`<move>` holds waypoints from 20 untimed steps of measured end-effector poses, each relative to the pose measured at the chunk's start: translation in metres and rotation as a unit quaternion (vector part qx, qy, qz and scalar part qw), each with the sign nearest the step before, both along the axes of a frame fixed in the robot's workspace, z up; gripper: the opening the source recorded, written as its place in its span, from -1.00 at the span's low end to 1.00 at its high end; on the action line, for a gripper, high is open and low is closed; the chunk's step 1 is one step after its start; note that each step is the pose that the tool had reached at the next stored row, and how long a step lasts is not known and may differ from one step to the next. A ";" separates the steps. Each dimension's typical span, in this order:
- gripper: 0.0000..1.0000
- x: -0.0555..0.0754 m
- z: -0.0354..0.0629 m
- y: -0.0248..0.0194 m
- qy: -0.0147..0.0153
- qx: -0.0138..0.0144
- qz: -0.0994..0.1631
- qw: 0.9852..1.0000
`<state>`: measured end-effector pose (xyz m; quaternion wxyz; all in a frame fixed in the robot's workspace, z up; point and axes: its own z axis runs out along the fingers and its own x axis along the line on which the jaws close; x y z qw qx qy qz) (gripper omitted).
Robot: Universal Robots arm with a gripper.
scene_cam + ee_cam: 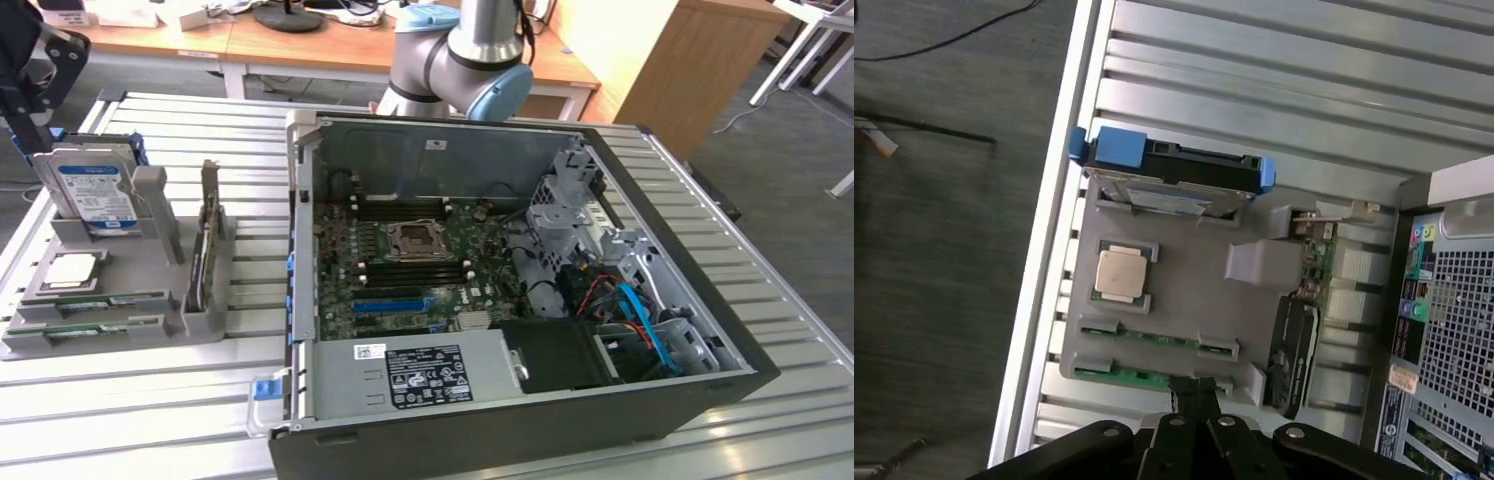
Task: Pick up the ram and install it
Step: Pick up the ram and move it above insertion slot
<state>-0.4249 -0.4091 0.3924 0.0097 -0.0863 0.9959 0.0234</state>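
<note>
Exterior view: you have the open computer case [441,155] across the centre and right of the frame, lying on the slatted metal table [147,420]. Its power supply [340,385], lower centre, carries a black label and a white sticker, but the print is too small for you to read. At the exterior view's left sits the grey holder [120,345]. The hard drive [94,190] stands upright in it and wears a blue-and-white label with illegible writing. Just below lies the square silver processor [74,270]. The ram [80,326] lies at lower left: a long, thin green stick on edge in the holder's outermost slot, with a second green stick [100,302] in the slot beside it. In the wrist view, the gripper [1194,388] is closed and holds nothing. Its fingertips, pressed together, hang over the ram; you cannot tell whether they touch it.
</note>
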 end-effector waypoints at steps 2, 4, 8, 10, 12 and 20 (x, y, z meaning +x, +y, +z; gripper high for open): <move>-0.79 0.000 0.0000 0.0000 0.000 0.000 0.013 1.000; -0.79 0.000 0.0000 0.0000 0.000 0.000 0.025 1.000; -0.79 0.000 0.0000 0.0000 0.000 0.000 0.051 0.999; -0.79 0.000 -0.0001 0.0000 0.000 0.000 0.065 0.998; -0.79 0.000 -0.0001 0.0000 0.000 0.000 0.080 0.997; -0.79 0.000 -0.0001 0.0000 0.000 0.000 0.140 0.990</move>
